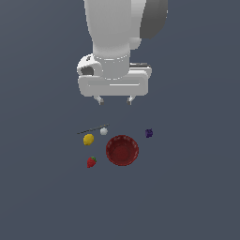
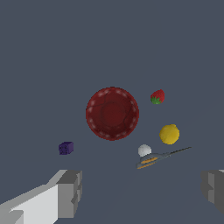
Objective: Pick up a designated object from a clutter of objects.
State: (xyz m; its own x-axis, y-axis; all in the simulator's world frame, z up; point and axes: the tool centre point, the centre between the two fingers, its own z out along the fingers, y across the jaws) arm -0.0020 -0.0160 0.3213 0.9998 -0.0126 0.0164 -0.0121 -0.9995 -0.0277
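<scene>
Gripper (image 1: 115, 100) hung high above the clutter, jaws spread wide, nothing between them; the wrist view showed both fingers (image 2: 70, 192) at the frame's edges with bare floor between. Judged this a survey height: from there the wrist camera took in every item at once.

Landmark: the dark-red bowl (image 1: 122, 150).
- Strawberry (image 1: 91, 162), the target: just off the bowl's rim toward the exterior view's left and a little nearer the camera, apart from it, lying on the floor, green top visible.
- Lemon (image 1: 88, 139): also to the bowl's left, farther from the camera than the strawberry.
- White ball (image 1: 103, 131) and thin tool with a partly orange handle: beyond the bowl, left side, ball just beside the tool.
- Purple blob (image 1: 149, 133): off the bowl's right, alone.

Strawberry stood clear of its neighbours, so a straight descent looked feasible; the bowl's rim seemed the nearest obstacle.
</scene>
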